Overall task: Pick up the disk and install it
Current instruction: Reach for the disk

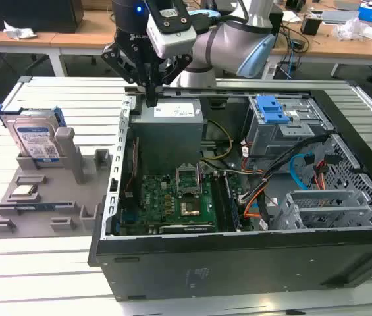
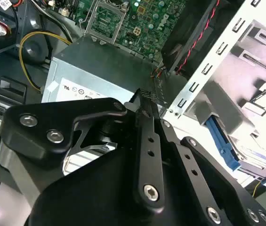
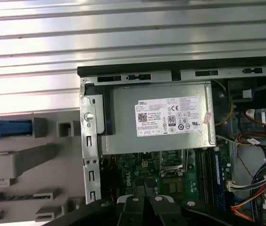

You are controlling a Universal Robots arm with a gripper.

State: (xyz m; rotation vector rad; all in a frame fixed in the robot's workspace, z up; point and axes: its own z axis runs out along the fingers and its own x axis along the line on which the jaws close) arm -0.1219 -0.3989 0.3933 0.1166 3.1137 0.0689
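Exterior view: pincer [image 1: 151, 100] clenched, empty, over white-labelled PSU [image 1: 172, 125]; disk [image 1: 34, 138] w/ white-blue label in grey rack [image 1: 41, 197].

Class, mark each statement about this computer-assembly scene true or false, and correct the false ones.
1. The gripper holds the disk. False: the gripper is shut on nothing; the disk stands in the gray holder.
2. The gripper hangs above the power supply. True.
3. The motherboard in the case is exposed. True.
4. The gray holder lies to the exterior view's right of the case. False: it lies to the left.
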